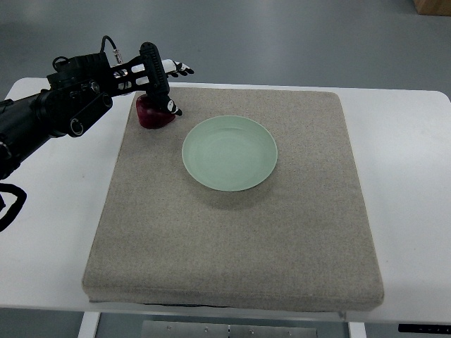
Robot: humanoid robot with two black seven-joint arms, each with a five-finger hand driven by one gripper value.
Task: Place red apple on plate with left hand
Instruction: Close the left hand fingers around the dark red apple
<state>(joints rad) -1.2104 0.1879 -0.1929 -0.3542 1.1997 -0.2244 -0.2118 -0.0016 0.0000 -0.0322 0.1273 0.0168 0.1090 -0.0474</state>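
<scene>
Beige mat (232, 232), white table (412, 211), grey floor (282, 35)

Red apple (153, 115): dark red, rounded and glossy; it sits near the far left corner of the beige mat, resting on the fabric. Its upper part is hidden under the left robot hand (158, 83), so only the lower body shows clearly.
Apple relative to plate: to the left of the plate and slightly farther back, near it but apart, with a strip of mat between them.
Plate (230, 153): pale green, round and shallow with a smooth raised rim; lying flat and upright near the middle of the mat, slightly toward the far side. Its bowl holds nothing.
Apple status: off the plate.
</scene>
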